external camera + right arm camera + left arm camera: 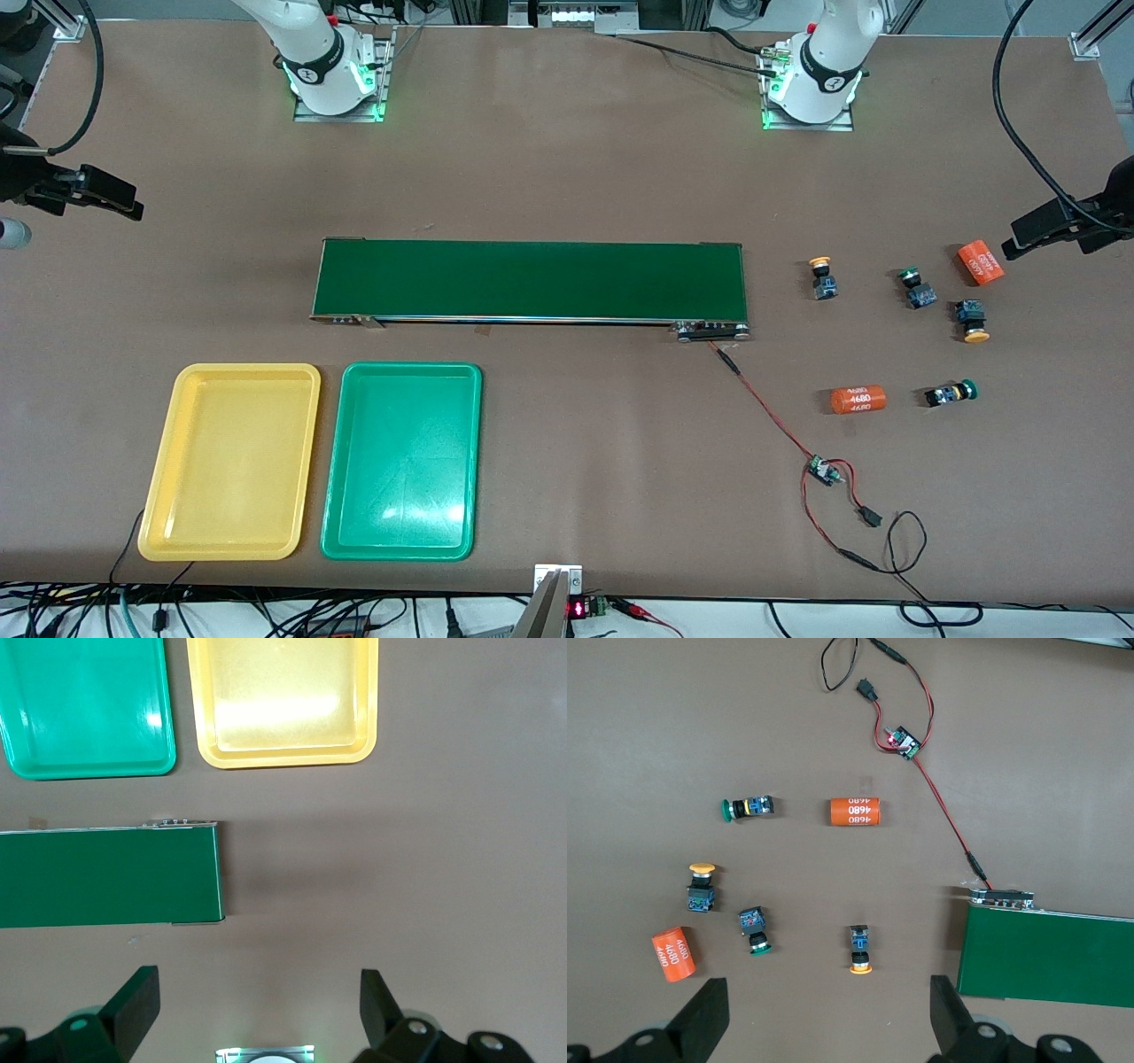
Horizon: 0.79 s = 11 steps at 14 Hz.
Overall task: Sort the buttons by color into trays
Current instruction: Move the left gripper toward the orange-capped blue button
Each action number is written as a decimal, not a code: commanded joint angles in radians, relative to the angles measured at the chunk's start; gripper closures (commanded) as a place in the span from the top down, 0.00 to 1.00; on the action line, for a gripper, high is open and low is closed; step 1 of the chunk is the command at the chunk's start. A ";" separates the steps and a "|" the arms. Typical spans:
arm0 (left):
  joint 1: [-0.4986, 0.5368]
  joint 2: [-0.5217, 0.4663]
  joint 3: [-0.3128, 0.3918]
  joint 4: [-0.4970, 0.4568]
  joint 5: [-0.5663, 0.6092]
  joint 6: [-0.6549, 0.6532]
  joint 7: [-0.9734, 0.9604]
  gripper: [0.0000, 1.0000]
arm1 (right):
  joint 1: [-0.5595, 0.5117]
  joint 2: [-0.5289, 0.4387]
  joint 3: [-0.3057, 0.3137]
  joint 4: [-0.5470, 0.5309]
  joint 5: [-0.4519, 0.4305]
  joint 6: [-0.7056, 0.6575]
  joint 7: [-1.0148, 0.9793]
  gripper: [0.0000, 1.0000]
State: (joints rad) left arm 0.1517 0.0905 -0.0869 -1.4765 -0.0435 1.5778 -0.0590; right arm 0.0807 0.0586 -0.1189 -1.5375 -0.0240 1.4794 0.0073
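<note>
A: Where are the grippers?

B: I see both up in the air at the table's ends. The left gripper [1014,241] is over the left arm's end, just by one orange 4680 cylinder [981,263]. Its fingers [702,1023] are spread wide, nothing between them. The right gripper [133,206] is over the bare table at the right arm's end, fingers [133,1005] equally wide, holding nothing. I'd call both arms waiting.

A: Buttons?

B: All four on the table at the left arm's end, none in a tray. First yellow-capped button [823,276] sits closest to the conveyor belt [532,280], just off its end. First green-capped button [916,288] is beside it, toward the left arm's end. Second yellow-capped button [972,320] is near that one, a bit nearer to the front camera, just beside the orange cylinder. Second green-capped button [950,392] lies on its side, nearest the front camera of the four, next to the other 4680 cylinder [858,400].

A: Trays?

B: Yellow tray [232,377] and green tray [412,374] side by side, nearly touching, nearer to the front camera than the belt, toward the right arm's end. Yellow is the outer one. I see nothing in either.

A: Anything else?

B: A red and black wire [764,408] runs from the belt's end to a small circuit board [823,470].
</note>
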 commanded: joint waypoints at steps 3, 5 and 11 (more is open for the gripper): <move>0.002 -0.009 -0.005 0.005 0.022 -0.015 0.014 1.00 | 0.008 -0.025 0.004 -0.026 -0.016 0.001 0.019 1.00; 0.003 -0.009 -0.005 0.005 0.024 -0.013 0.014 1.00 | 0.008 -0.025 0.005 -0.026 -0.014 -0.001 0.019 1.00; 0.008 -0.003 -0.002 0.012 0.021 -0.010 0.011 1.00 | 0.005 -0.022 0.002 -0.027 -0.007 -0.004 0.019 1.00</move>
State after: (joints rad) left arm 0.1560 0.0904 -0.0862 -1.4764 -0.0431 1.5776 -0.0581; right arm 0.0825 0.0582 -0.1178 -1.5427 -0.0240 1.4770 0.0117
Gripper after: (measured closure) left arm 0.000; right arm 0.000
